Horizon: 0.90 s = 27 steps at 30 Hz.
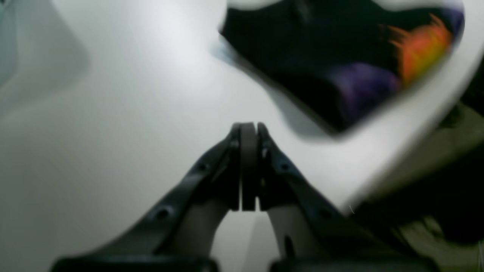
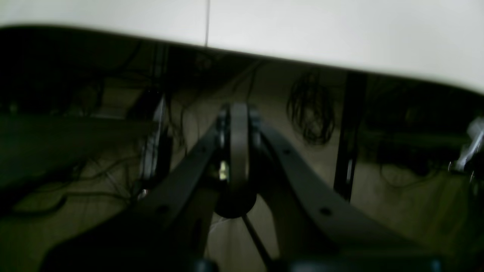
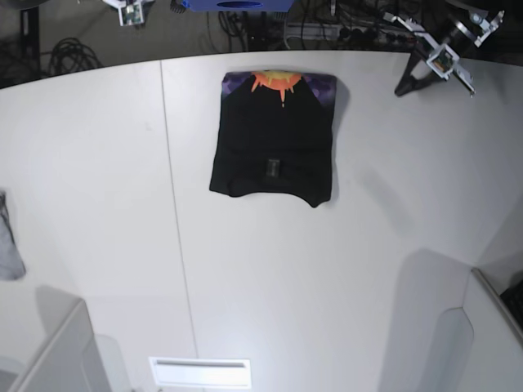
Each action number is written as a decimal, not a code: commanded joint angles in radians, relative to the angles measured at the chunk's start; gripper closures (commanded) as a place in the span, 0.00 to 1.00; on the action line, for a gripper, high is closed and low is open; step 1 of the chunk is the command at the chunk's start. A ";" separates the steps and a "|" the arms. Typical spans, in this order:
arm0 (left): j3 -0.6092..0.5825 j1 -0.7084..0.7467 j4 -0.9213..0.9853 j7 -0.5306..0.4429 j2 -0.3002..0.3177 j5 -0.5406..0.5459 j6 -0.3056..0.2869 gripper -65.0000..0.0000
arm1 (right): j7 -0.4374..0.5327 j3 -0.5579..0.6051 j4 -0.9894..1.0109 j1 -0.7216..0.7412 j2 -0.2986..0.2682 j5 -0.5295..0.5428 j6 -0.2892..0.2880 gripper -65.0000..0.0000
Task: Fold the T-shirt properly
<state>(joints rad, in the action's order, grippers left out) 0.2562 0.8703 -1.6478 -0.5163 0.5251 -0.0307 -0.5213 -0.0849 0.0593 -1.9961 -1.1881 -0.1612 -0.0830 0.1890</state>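
**Folded shirt on the far worktop, both grippers closed and empty**

Lying folded into a compact rectangle on the white worktop (image 3: pixel 327 278), toward the far edge: the T-shirt (image 3: pixel 274 147). Showing a strip of orange-and-purple sunburst print along its far edge. Carrying a small neck label (image 3: pixel 271 168) near the middle of the black panel; too small for any writing to be read. No legible brand or text anywhere.

Seen from the left wrist: the left gripper (image 1: pixel 248 130) with tips pressed together, holding nothing, hovering over bare worktop, with the shirt's print blurred at upper right and apart from the tips. In the base view, at the far corner beside the shirt, well clear of it.

Seen from the right wrist: the right gripper (image 2: pixel 238 113) likewise closed on nothing, pointed past the worktop edge toward dark cables (image 2: pixel 311 109) and floor beneath.

Shown by the base view alone: the whole folded shape, and a small grey cloth (image 3: pixel 8 245) at the worktop's edge, well apart from the shirt.
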 commanded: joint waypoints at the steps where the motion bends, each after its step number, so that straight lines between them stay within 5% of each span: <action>1: 0.004 0.036 0.019 -0.048 -0.010 -0.011 -0.003 1.00 | -0.003 0.006 -0.015 -0.039 -0.004 -0.007 0.007 1.00; 12: -0.128 0.112 0.358 -0.066 -0.021 -0.024 -0.003 1.00 | -0.304 0.158 0.085 -0.052 -0.018 -0.007 0.007 1.00; 18: -0.324 -0.012 0.631 -0.057 -0.026 -0.024 -0.001 1.00 | -0.369 0.288 0.258 0.061 -0.053 -0.004 0.007 1.00; 27: -0.366 -0.185 0.984 -0.057 -0.101 -0.025 0.071 1.00 | -0.384 0.374 0.541 0.224 -0.048 0.013 0.007 1.00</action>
<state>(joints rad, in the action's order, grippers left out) -0.1108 0.6704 -0.6575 -0.5568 0.4149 -0.0563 -0.4446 -0.4637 0.4316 -1.4452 -0.9436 -0.2058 -0.0750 0.1925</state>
